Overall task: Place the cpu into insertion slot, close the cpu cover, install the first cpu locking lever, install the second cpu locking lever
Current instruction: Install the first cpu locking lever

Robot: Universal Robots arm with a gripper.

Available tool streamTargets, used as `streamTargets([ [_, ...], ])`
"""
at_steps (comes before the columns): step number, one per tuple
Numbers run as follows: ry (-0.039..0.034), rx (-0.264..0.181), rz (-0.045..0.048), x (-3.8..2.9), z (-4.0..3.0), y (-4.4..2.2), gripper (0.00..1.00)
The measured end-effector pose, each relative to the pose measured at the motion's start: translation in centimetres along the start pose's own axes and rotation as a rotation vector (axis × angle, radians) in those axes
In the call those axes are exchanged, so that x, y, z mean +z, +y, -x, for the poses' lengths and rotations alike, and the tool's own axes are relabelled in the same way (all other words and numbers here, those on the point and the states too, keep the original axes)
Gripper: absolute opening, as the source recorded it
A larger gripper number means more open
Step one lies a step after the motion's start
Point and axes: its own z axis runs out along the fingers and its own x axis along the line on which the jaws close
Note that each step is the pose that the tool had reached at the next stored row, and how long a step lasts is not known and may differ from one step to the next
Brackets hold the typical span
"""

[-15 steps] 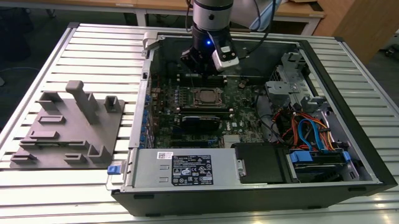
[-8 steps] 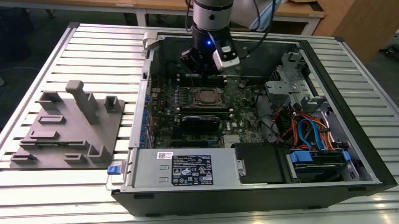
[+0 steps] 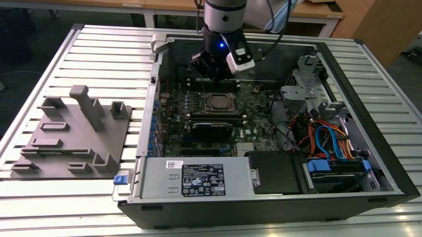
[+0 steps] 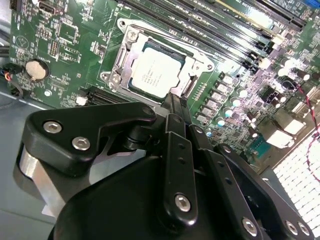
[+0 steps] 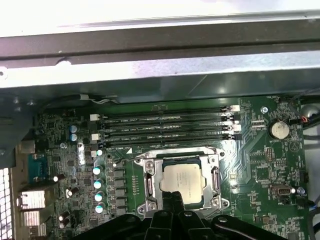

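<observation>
Gripper (image 4: 175, 98) fingers are clenched: two slim black bars pressed together, with nothing seen between them. In both wrist views their tips (image 5: 173, 196) sit at the edge of the socket area, and I cannot tell whether they touch it.

The cpu (image 5: 182, 181) is a small flat square with a dull, pale silvery top. It lies seated in the insertion slot (image 5: 180, 160), whose dark rim shows around the chip. The cpu cover (image 5: 216, 176), a thin bright metal frame with a cut-out middle, lies around it; whether it is locked down cannot be told.

In the exterior view the arm (image 3: 224, 15) comes down steeply from above into the open computer case (image 3: 264, 219), its wrist hanging over the far side of the board — the gripper (image 3: 214, 69) just beyond the socket.

The circuit board (image 5: 255, 165) is matte green and studded with small parts, and long black memory slots (image 5: 165, 127) run just beside the socket.
</observation>
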Motion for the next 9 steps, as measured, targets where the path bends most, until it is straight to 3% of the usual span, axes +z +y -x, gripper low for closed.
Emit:
streamTargets([
  [9, 0.0002, -0.006, 0.0001, -0.28, 0.01, 0.01, 0.1],
])
